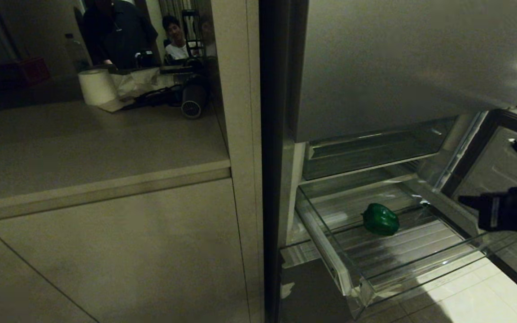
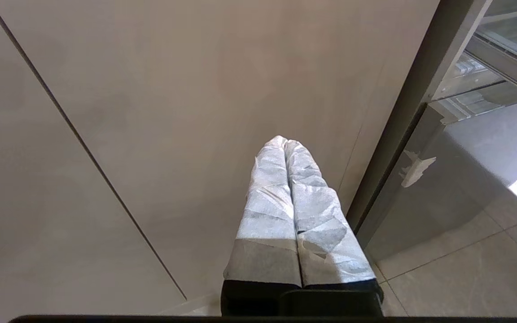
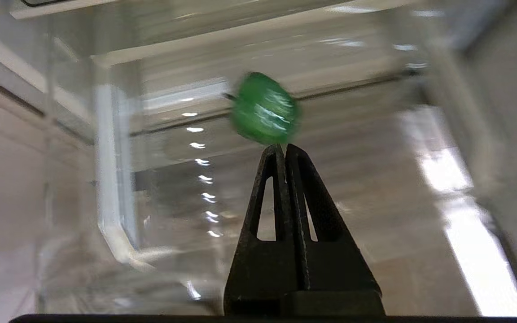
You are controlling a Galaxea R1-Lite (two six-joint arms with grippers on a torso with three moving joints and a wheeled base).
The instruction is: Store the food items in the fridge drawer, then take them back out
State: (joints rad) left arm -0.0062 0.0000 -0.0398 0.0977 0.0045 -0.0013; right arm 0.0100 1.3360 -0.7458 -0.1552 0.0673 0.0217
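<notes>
The fridge drawer (image 1: 322, 243), a wide clear bin with a ribbed bottom, stands pulled out below the steel door. A glossy green bell pepper (image 1: 380, 219) lies alone on its floor, towards the back. My right gripper (image 1: 462, 200) reaches in from the right, level with the drawer's right side and apart from the pepper. In the right wrist view its black fingers are pressed together with nothing between them (image 3: 284, 147), and the blurred pepper (image 3: 265, 108) lies beyond the tips inside the drawer's clear wall (image 3: 108, 179). My left gripper (image 2: 285, 141), with white-wrapped fingers, is shut and empty in front of a cabinet panel.
The grey steel fridge door (image 1: 420, 58) hangs over the drawer, with a clear compartment (image 1: 375, 152) just above it. A beige counter (image 1: 83, 148) on the left carries a paper roll (image 1: 97, 86); people stand behind it. Pale floor tiles (image 1: 465, 300) lie below the drawer.
</notes>
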